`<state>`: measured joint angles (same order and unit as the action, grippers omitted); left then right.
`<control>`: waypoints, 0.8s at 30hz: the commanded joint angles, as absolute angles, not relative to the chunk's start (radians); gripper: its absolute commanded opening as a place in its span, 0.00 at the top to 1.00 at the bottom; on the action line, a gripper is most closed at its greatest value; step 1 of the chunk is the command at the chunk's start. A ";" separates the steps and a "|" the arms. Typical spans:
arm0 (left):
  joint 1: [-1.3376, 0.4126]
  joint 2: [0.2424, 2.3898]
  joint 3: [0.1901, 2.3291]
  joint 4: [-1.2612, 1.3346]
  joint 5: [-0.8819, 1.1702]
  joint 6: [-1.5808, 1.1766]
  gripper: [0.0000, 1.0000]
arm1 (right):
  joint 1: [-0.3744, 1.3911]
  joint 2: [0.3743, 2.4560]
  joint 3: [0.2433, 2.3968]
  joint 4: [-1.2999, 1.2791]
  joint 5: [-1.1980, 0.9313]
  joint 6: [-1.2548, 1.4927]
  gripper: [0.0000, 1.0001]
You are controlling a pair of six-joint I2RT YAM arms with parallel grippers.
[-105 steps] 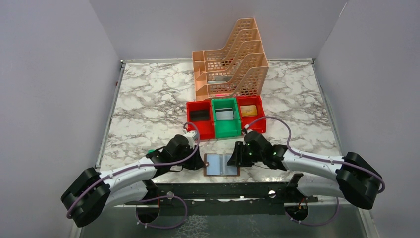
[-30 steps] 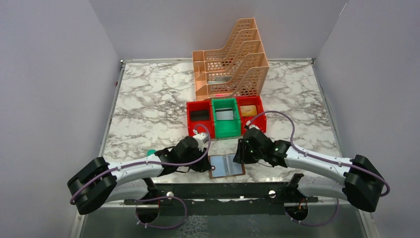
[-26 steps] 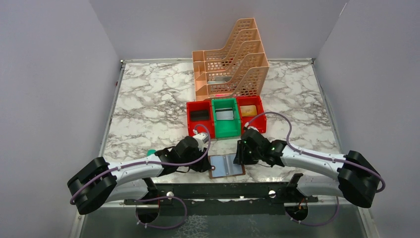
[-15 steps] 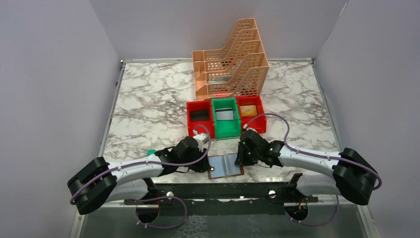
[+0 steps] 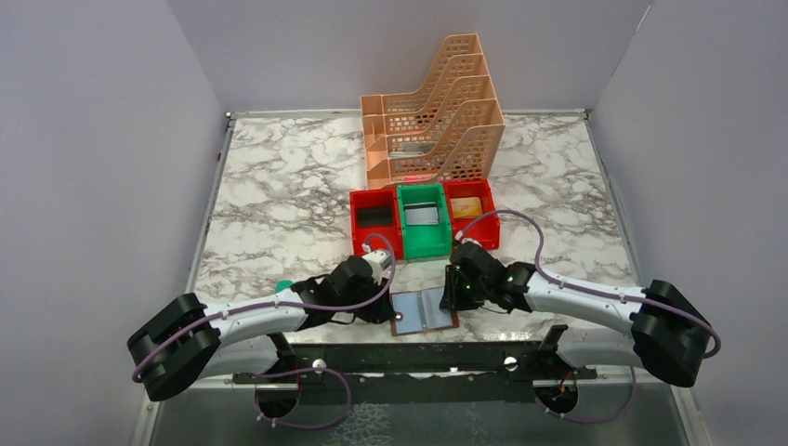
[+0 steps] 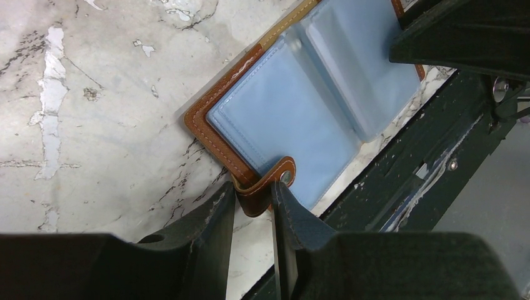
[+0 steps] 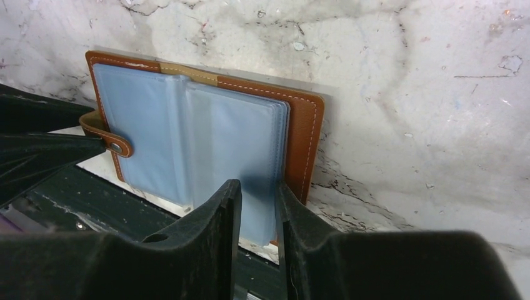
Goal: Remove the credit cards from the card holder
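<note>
1. Brown leather bifold card holder (image 5: 425, 311) lies open at the marble table's (image 5: 279, 204) near edge, with its long axis running between both grippers.
2. Left gripper (image 6: 253, 206) pinches the brown snap tab (image 6: 275, 181).
3. Right gripper (image 7: 257, 206), narrowly parted, is at the grey-blue pockets' (image 7: 237, 144) right-hand edge; whether it grips cannot be told.
4. Credit cards cannot be made out inside.

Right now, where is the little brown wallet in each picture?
Top external: card holder bottom middle, lying open.
Left wrist: card holder upper middle.
Right wrist: card holder left of centre.
Shared landmark: its snap tab, pinched by the left gripper.
</note>
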<state>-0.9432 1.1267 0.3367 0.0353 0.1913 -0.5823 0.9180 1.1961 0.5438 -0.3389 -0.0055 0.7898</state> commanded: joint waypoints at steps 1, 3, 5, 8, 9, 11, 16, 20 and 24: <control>-0.950 1.132 0.373 0.052 0.196 -0.576 0.70 | 0.932 1.228 0.581 -0.338 -0.007 0.773 0.71; -0.950 1.134 0.381 0.052 0.198 -0.575 0.70 | 0.937 1.254 0.604 -0.371 0.022 0.769 0.72; -0.950 1.140 0.387 0.051 0.197 -0.575 0.70 | 0.950 1.280 0.635 -0.443 0.104 0.783 0.67; -0.951 1.159 0.402 0.046 0.196 -0.568 0.70 | 0.956 1.287 0.663 -0.526 0.173 0.798 0.64; -0.951 1.165 0.403 0.046 0.195 -0.568 0.70 | 0.958 1.275 0.660 -0.531 0.177 0.801 0.64; -0.951 1.171 0.403 0.047 0.194 -0.569 0.70 | 0.959 1.246 0.644 -0.509 0.156 0.792 0.62; -0.954 1.179 0.393 0.062 0.199 -0.578 0.70 | 0.961 1.286 0.646 -0.469 0.093 0.763 0.61; -0.955 1.188 0.394 0.061 0.206 -0.574 0.70 | 0.968 1.338 0.657 -0.471 0.102 0.767 0.61; -0.959 1.188 0.392 0.063 0.207 -0.575 0.70 | 0.979 1.338 0.648 -0.447 0.104 0.784 0.71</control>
<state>-0.9497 1.1843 0.3851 0.0357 0.1925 -0.5816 0.9585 1.3243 0.6437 -0.4580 0.0933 0.7685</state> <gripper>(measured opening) 0.307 0.351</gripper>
